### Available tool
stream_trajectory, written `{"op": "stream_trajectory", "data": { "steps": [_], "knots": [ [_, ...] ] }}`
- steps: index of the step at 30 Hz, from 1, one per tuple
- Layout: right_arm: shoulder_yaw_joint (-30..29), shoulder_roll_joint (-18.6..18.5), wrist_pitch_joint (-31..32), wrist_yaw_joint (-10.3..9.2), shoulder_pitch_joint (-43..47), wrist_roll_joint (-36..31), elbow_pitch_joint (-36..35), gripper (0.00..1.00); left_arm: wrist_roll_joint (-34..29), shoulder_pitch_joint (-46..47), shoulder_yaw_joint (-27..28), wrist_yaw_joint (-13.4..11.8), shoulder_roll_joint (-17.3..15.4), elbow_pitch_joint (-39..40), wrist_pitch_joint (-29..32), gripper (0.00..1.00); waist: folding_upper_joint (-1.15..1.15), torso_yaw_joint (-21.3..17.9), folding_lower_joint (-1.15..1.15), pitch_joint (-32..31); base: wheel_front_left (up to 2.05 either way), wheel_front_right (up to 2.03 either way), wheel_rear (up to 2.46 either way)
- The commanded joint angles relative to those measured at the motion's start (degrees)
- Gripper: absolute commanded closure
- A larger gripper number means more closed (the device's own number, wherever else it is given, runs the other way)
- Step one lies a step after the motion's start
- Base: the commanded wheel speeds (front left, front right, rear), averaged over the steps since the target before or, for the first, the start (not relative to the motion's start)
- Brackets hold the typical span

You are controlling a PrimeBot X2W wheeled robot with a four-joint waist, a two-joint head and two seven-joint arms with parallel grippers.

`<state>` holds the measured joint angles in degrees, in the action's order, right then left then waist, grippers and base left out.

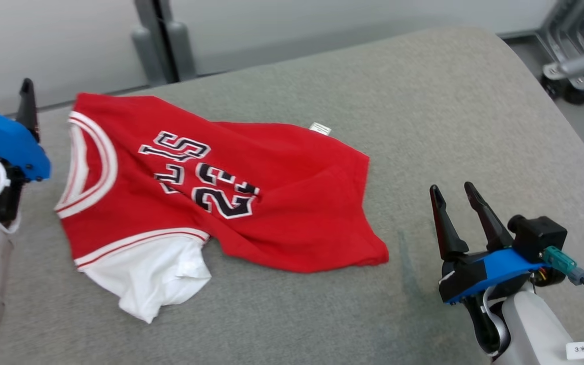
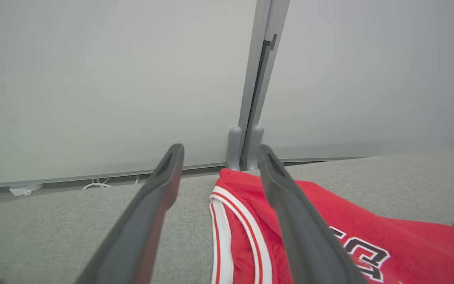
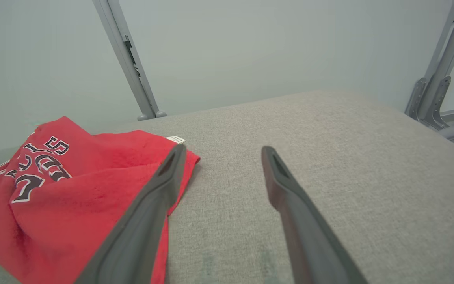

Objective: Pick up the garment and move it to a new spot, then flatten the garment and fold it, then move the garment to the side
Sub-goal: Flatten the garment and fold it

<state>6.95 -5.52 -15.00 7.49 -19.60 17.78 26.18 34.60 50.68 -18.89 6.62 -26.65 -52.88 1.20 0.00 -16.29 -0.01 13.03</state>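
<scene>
The grey padded surface is filling most of the space in front of the robot. The red garment is lying spread and rumpled on its left half, long axis running side to side, white-trimmed opening pointing toward the robot's left, hem toward the right, and a white sleeve trailing at the near edge. The left gripper is hovering just beside the trimmed end, fingers spread wide and holding nothing. The right gripper is standing near the hem, fingers pointing away, also wide and empty. A small white tag is sticking out at the far edge.
</scene>
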Motion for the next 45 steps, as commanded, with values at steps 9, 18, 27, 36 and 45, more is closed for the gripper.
{"op": "stream_trajectory", "data": {
  "steps": [9, 18, 27, 36, 45],
  "knots": [
    [-0.7, -2.0, -0.2, 0.01, 3.8, -0.4, -0.9, 0.00, -0.3, -10.7, -2.8, 0.4, 2.3, 10.8, -11.2, 0.00, 0.00, 7.1, 0.01, -7.3, 0.00, 0.00, 0.00],
    [-1.8, -2.0, -0.2, 0.01, 8.4, -0.2, -0.6, 0.00, -0.8, -30.2, -0.4, -6.1, 2.7, 28.7, -16.1, 0.00, 0.00, 11.5, 0.01, -13.1, 0.00, 0.00, 0.00],
    [-3.2, -1.7, -0.2, 0.01, 12.3, -0.9, -4.0, 0.00, -4.3, -48.0, 6.8, -11.9, 6.3, 43.9, -16.4, 0.00, 0.00, 12.7, 0.01, -14.5, 0.00, 0.00, 0.00],
    [-3.9, -1.6, -0.2, 0.01, 13.0, -1.6, -6.1, 0.00, -9.7, -53.8, 8.8, -10.0, 12.2, 45.8, -16.5, 0.00, 0.00, 12.7, 0.01, -14.4, 0.00, 0.00, 0.00],
    [-0.5, -3.9, 3.5, 0.01, 12.7, -1.6, -2.4, 0.00, -11.2, -54.0, 7.8, -4.8, 13.8, 43.9, -16.3, 0.00, 0.00, 12.1, 0.01, -14.2, 0.00, 0.00, 0.00]
  ]
}}
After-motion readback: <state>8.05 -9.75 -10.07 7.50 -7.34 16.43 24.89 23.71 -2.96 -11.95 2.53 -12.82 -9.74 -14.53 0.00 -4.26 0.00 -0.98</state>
